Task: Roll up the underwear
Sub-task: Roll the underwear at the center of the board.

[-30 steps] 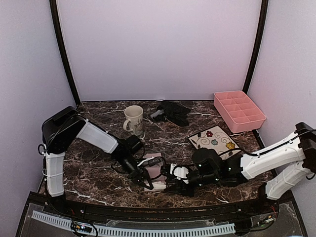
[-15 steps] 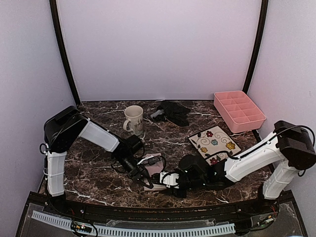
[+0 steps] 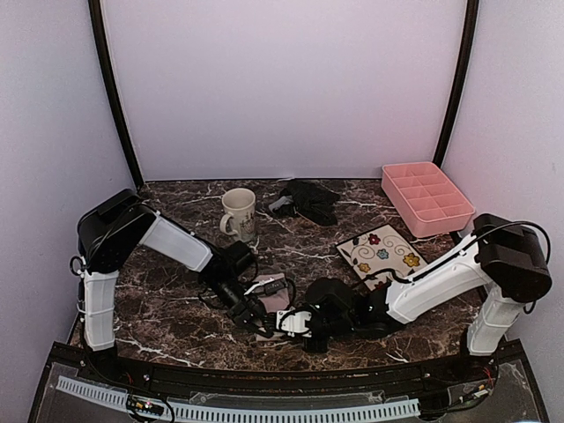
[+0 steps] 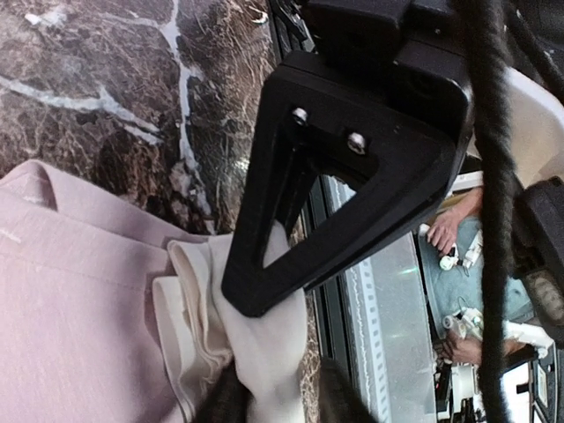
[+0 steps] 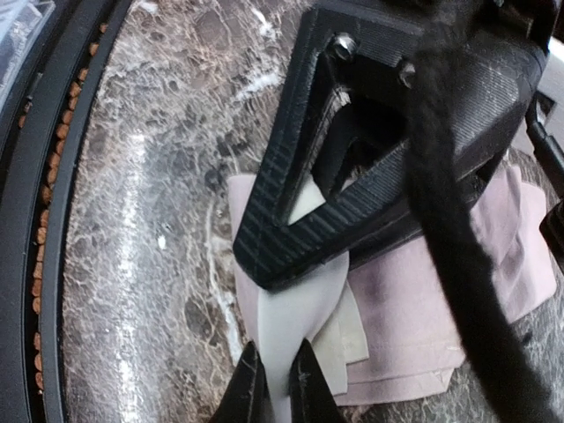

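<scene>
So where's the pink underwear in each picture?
Top external: pink underwear low in the middle.
Left wrist: pink underwear fills the lower left.
Right wrist: pink underwear at lower middle and right.
Shared landmark: the dark marble table.

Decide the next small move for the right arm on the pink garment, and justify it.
Probably roll the pinched white edge over the pink underwear: the right end effector is shut on that edge, and the garment lies flat.
</scene>
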